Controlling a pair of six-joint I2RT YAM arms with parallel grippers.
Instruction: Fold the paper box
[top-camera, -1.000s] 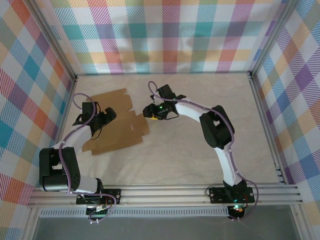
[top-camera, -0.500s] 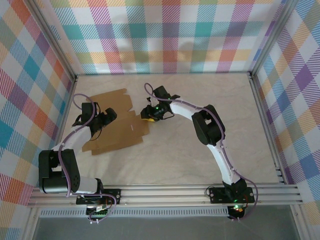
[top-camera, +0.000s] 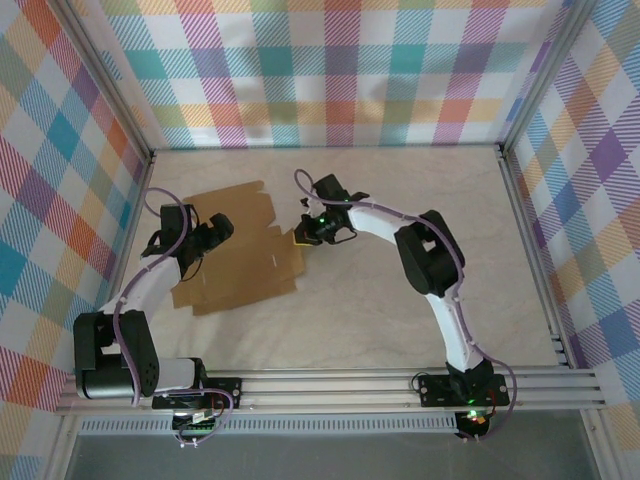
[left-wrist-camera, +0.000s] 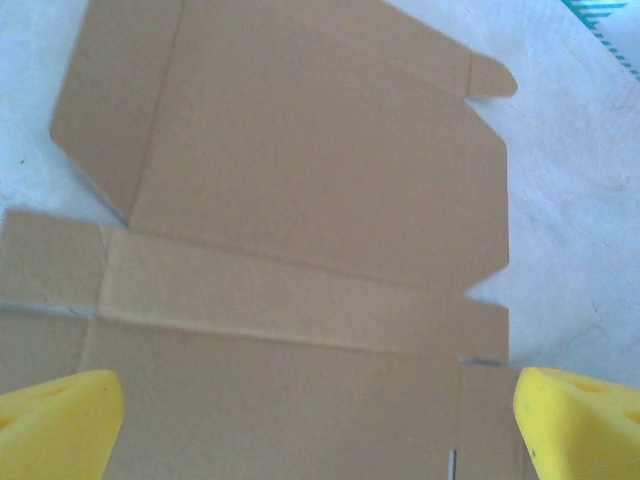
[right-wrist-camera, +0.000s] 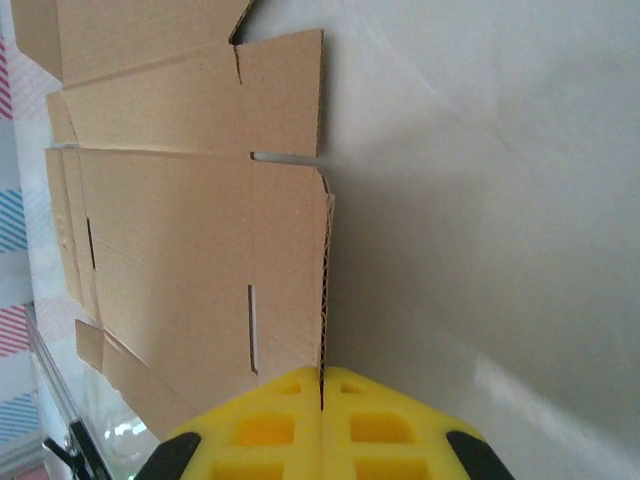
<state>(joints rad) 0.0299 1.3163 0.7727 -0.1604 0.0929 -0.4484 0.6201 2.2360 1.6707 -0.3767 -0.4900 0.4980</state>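
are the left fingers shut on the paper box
No, the left fingers stand wide apart, and the flat paper box is not pinched between them.

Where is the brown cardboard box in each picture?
Top external: the paper box lies flat, left of middle, partly under the left gripper.
Left wrist: the paper box covers most of the picture, with the left gripper open over it.
Right wrist: the paper box covers the left half.
Shared landmark: the right gripper, shut on the box's right edge, seen from above and at the bottom of the right wrist view.
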